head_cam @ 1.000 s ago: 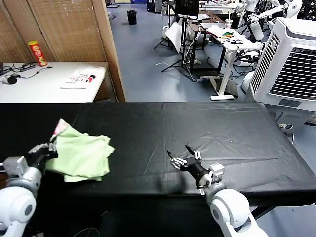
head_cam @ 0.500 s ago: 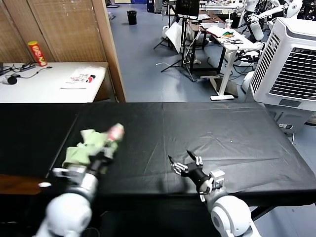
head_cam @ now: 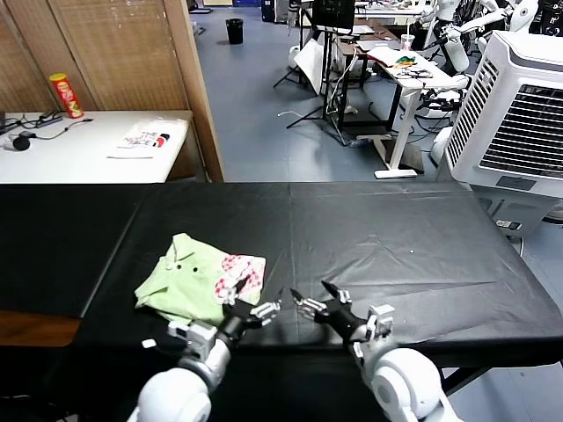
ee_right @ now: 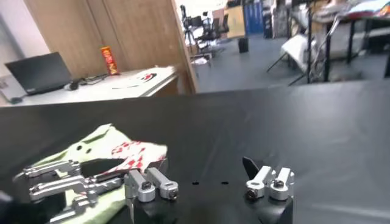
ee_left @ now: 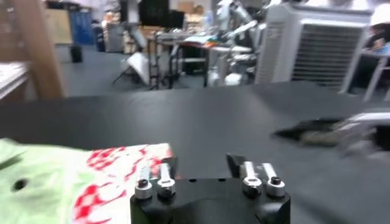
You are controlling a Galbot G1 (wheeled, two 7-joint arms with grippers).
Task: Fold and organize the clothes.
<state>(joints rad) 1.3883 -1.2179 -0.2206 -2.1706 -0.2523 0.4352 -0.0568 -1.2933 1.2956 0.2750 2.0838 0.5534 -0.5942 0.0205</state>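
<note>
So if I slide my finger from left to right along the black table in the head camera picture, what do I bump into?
Light-green shirt → its pink-and-white patch → left end effector, open, right by the patch → right end effector, open over bare black table.

A robotics lab: upper right of the head view shows other white robots point(head_cam: 457, 26) at cluttered desks point(head_cam: 413, 75), tripod stands point(head_cam: 330, 79), and a large portable air cooler point(head_cam: 515, 114).

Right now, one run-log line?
shirt: fairly flat on black table | left gripper: open, beside it | right gripper: open, empty
</note>
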